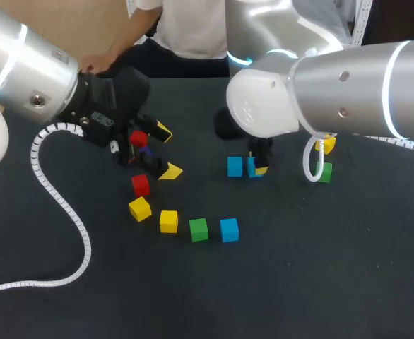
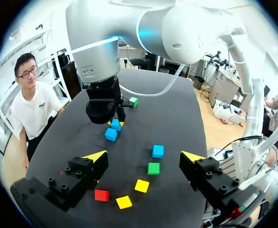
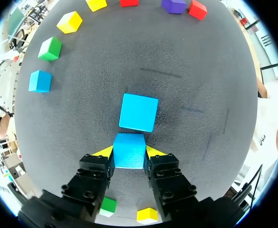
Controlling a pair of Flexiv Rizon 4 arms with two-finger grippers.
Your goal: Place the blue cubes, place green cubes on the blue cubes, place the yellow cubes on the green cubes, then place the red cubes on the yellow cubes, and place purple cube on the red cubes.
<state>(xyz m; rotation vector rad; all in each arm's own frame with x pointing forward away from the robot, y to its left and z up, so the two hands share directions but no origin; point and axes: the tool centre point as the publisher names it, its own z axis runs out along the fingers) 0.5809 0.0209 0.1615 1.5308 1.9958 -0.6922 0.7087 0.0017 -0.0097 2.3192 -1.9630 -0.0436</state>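
Blue cube point(image 3: 129, 150) pinched by right gripper point(image 3: 129, 152), plain only in right wrist view; left gripper point(image 2: 143, 156) gapes wide

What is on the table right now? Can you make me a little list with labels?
right jaws: shut on a blue cube
next to it: second blue cube
left jaws: open, holding nothing
loose row: yellow cube, green cube, third blue cube
stacks: none seen yet
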